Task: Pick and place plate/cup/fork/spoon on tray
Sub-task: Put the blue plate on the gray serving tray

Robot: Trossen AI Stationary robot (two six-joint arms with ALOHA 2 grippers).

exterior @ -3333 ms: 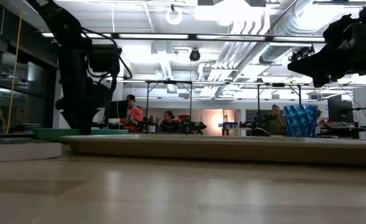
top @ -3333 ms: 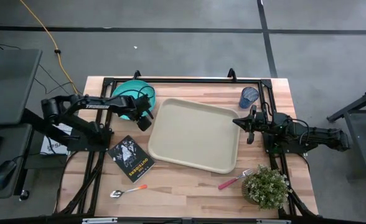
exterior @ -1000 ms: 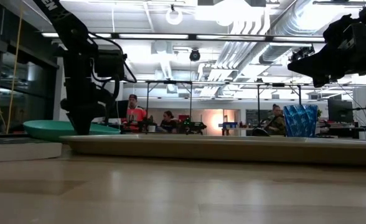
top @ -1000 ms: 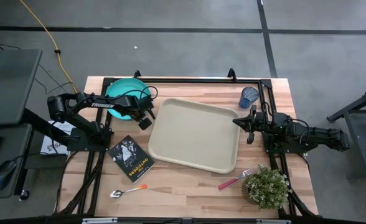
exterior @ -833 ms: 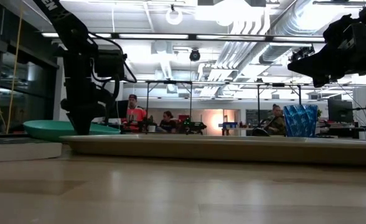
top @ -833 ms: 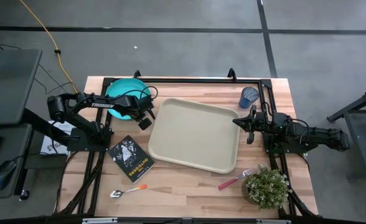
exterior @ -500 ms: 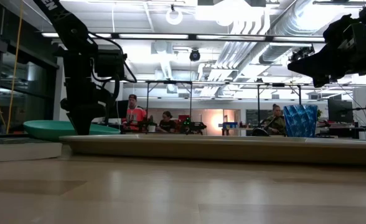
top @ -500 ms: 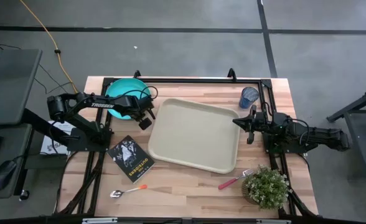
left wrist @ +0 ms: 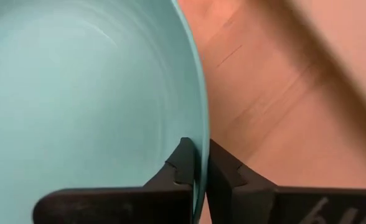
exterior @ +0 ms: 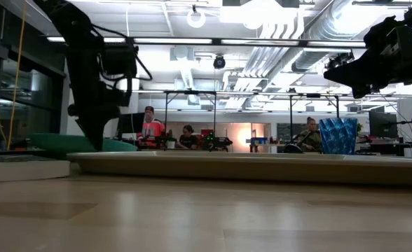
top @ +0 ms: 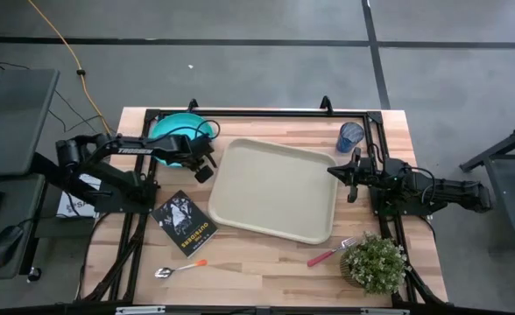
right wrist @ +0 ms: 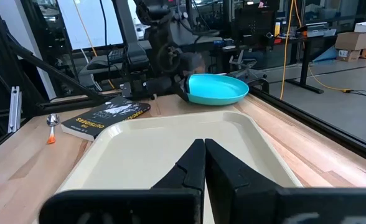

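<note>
The turquoise plate (top: 170, 129) is at the table's far left, with my left gripper (top: 196, 155) shut on its rim; the low view shows the plate (exterior: 59, 141) tilted. Beside it the beige tray (top: 275, 188) lies mid-table. My right gripper (top: 338, 173) hovers shut over the tray's right rim with nothing between its fingers. The blue cup (top: 350, 136) stands upright at the far right. In front of the tray the red-handled fork (top: 330, 255) lies on the wood. At the near left lies the orange-handled spoon (top: 179, 268). My left gripper pinches the plate's rim (left wrist: 201, 140) on the side toward the tray, one finger (left wrist: 182, 163) on the inner face and one on the outer. The fingers come from above, pointing down. The plate sits tilted; whether any part rests on the table I cannot tell.
A dark book (top: 186, 223) lies on the table left of the tray's near corner. A potted plant (top: 376, 262) stands at the near right, close to the fork. A black frame runs round the table's far and side edges. People sit in the room beyond.
My left arm has leaned and its gripper has tipped, and it has closed on the plate's rim. The plate has gone from nearly level to tilted, its left side higher than the pinched side. It has stayed beside the tray's far left corner.
</note>
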